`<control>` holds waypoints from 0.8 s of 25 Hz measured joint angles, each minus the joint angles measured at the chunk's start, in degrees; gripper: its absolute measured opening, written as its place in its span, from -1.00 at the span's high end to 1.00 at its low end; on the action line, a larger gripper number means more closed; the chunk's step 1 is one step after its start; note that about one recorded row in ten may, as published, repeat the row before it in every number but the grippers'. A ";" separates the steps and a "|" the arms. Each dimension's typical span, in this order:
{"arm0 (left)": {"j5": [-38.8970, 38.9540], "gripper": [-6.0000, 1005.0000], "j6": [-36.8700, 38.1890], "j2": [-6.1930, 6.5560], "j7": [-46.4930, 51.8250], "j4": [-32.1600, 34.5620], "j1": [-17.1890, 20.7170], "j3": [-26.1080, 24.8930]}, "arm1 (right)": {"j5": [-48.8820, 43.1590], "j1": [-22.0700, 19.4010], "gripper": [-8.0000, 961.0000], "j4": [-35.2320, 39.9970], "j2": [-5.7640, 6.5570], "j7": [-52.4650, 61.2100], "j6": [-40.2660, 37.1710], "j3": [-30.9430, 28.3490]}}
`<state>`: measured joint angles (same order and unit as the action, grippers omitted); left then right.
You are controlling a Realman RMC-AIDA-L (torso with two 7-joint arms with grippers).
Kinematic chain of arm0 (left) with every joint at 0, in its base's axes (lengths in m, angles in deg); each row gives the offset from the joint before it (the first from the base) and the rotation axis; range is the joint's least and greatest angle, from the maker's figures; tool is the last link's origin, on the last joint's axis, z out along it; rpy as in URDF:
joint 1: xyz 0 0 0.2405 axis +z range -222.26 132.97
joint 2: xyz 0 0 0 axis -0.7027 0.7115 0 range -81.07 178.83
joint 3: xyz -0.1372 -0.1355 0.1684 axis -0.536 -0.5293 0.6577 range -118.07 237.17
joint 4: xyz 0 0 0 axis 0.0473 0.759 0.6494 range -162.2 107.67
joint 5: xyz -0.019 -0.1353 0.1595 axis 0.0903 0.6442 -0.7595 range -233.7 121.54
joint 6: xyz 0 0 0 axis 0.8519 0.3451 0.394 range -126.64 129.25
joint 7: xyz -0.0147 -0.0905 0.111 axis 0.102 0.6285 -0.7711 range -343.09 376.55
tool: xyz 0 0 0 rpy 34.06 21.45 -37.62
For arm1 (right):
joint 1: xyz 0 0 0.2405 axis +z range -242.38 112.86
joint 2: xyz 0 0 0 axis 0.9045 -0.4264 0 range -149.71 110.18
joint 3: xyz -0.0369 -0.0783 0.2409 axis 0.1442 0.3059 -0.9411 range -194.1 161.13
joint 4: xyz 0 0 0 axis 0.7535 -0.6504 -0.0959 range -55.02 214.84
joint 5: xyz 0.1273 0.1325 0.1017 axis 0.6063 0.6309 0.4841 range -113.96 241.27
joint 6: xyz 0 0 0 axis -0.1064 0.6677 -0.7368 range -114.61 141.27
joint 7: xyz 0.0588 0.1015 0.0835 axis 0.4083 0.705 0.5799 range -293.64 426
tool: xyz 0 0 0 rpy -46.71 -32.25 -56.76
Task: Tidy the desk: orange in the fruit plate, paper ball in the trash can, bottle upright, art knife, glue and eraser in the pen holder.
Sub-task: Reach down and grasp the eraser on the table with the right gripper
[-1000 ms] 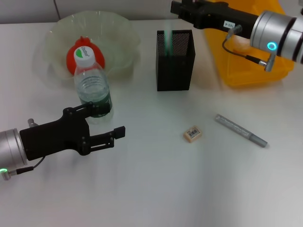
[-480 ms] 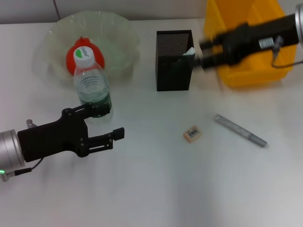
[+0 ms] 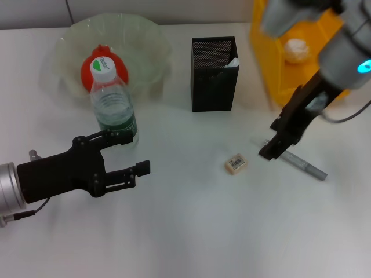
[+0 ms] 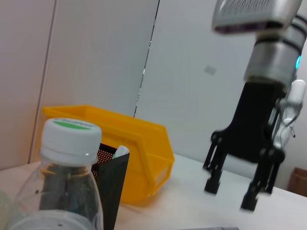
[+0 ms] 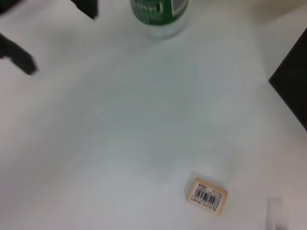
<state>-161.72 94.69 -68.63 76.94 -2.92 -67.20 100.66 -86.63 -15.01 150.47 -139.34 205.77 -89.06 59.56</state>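
Black and parked, my left end effector [image 3: 124,159] hovers above the white surface [image 3: 185,231], fingers spread wide and empty beside the upright bottle [image 3: 113,107]; behind it, the orange [image 3: 91,65] sits in the fruit plate [image 3: 142,35]. Mid-scene, the eraser [image 3: 236,164] lies loose near the pen holder [image 3: 214,72]. My right end effector [image 3: 271,147] hangs open over the art knife [image 3: 295,160]. A clean pick likely means straddling the shaft squarely, descending straight, then closing.
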 joint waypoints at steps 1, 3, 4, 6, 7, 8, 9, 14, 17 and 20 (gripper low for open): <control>0.00 -0.60 0.11 0.00 0.00 0.00 0.01 0.03 | 0.14 -0.14 -0.37 -0.84 -0.01 1.30 1.95 2.60; 0.00 -0.60 0.18 0.00 0.00 0.00 0.03 0.08 | 0.72 -0.19 -0.37 -3.21 -0.07 2.62 5.77 6.66; 0.00 -0.60 0.18 0.00 0.00 0.00 0.03 0.08 | 1.21 0.08 -0.37 -4.82 -0.10 2.93 7.69 8.40; -0.01 -0.60 1.24 0.10 0.00 0.14 0.05 0.12 | 2.28 1.09 -0.37 -7.93 -0.10 3.35 10.29 10.88; -0.02 -0.60 1.63 0.15 0.00 0.18 0.04 0.14 | 2.82 1.67 -0.36 -9.45 -0.11 3.61 11.58 11.91; -0.03 -0.60 1.99 0.19 0.00 0.20 0.03 0.16 | 3.16 2.11 -0.36 -10.62 -0.12 3.73 12.78 12.59; -0.06 -0.60 2.26 0.20 0.00 0.20 -0.01 0.18 | 3.40 2.45 -0.36 -11.74 -0.13 3.81 13.98 13.24; -0.16 -0.60 2.41 0.22 0.00 0.75 0.05 0.22 | 4.86 2.90 -0.36 -15.03 -0.30 4.08 19.57 16.10; -0.70 -0.60 2.41 0.12 0.00 0.78 0.04 0.29 | 6.73 2.91 -0.36 -16.88 -0.33 4.07 22.12 17.45; -0.88 -0.60 2.41 0.02 0.00 0.79 0.01 0.29 | 7.37 2.99 -0.36 -18.24 -0.33 4.02 23.60 18.62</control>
<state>-162.59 97.11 -68.61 76.94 -2.13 -67.19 100.95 -79.26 -12.02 132.23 -139.67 209.79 -65.46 78.18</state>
